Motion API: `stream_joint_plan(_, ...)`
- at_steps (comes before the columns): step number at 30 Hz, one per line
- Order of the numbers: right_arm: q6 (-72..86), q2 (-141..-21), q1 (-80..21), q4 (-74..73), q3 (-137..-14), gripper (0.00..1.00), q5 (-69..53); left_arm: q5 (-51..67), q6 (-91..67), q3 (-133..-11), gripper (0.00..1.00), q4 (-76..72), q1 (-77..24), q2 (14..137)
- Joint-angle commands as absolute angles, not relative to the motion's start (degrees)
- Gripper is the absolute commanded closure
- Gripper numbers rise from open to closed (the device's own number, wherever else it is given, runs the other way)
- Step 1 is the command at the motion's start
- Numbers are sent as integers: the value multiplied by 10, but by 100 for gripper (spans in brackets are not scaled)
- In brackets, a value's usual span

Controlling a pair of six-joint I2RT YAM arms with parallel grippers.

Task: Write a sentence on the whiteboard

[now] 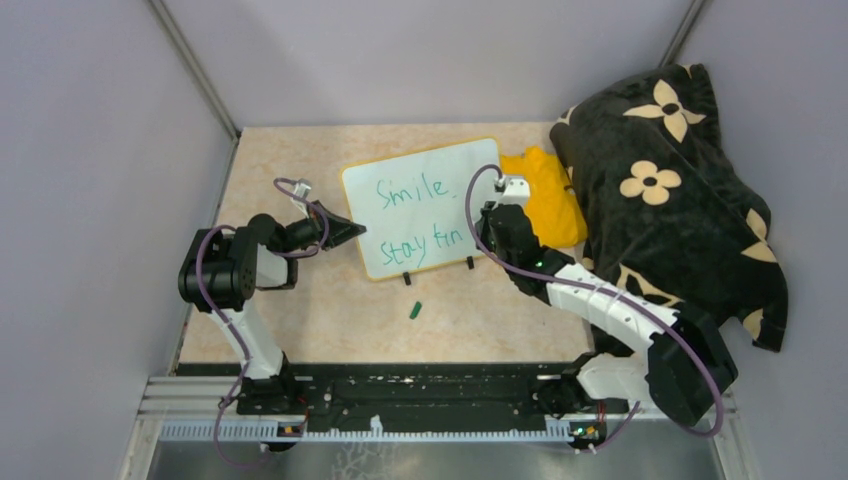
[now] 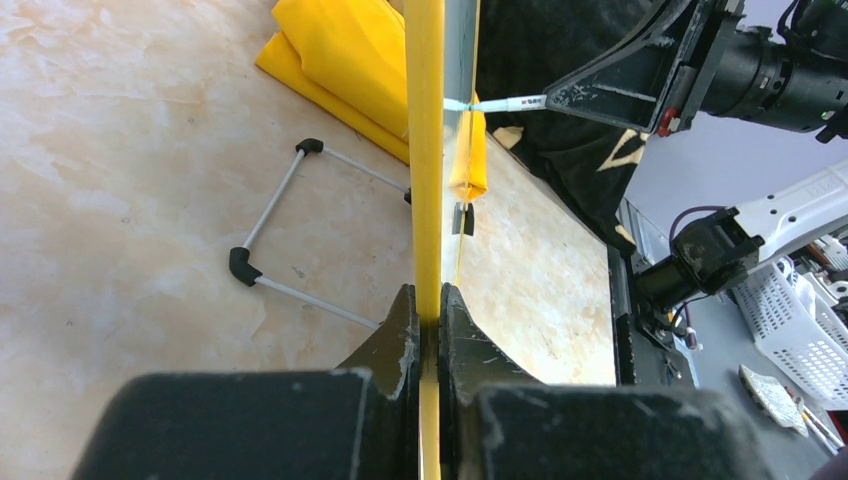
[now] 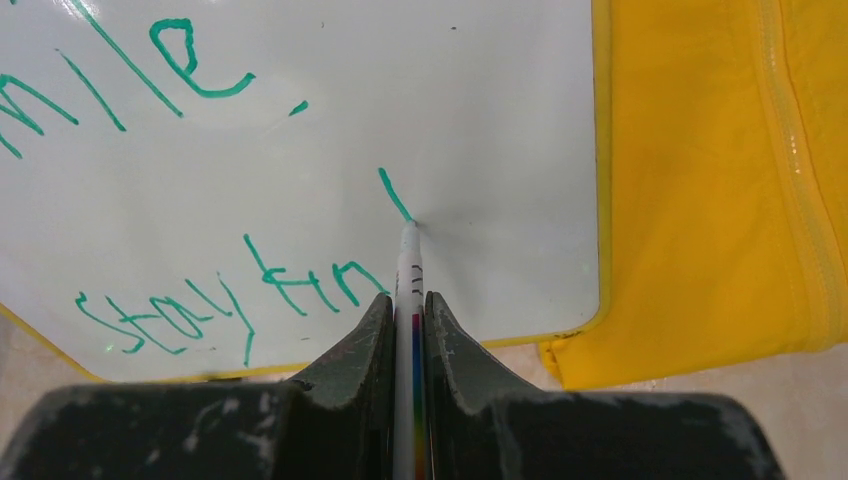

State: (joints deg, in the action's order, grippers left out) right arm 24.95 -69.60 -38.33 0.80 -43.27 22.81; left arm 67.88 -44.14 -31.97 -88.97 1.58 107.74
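Observation:
The whiteboard (image 1: 440,165) stands tilted at mid-table, its yellow frame seen edge-on in the left wrist view (image 2: 424,150). My left gripper (image 1: 352,229) (image 2: 427,295) is shut on the board's left edge. The sentence (image 1: 412,190) in green reads "Smile." above "stay kin" (image 3: 290,285). My right gripper (image 1: 490,222) (image 3: 405,300) is shut on a white marker (image 3: 408,262), which also shows in the left wrist view (image 2: 497,102). The marker's tip touches the board at the lower end of a short fresh green stroke (image 3: 394,195), right of the "n".
A yellow cloth (image 1: 550,195) (image 3: 700,180) lies just right of the board. Behind it a black blanket with cream flowers (image 1: 660,190) fills the right side. A small green cap (image 1: 414,310) lies on the table in front of the board. The board's wire stand (image 2: 290,235) rests behind it.

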Motion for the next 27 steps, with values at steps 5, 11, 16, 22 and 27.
stream_joint_plan(5,265,-676,-375,17,-403,100,225,689,-415,-324,100,-935,4,1092)
stream_joint_plan(11,270,-663,-375,15,-383,100,222,690,-414,-325,100,-934,5,1092)
stream_joint_plan(16,272,-660,-375,13,-382,100,221,690,-414,-324,100,-934,4,1092)
stream_joint_plan(22,263,-675,-375,13,-409,100,225,690,-414,-325,100,-933,3,1091)
stream_joint_plan(27,260,-685,-375,16,-428,100,224,690,-414,-325,100,-932,3,1091)
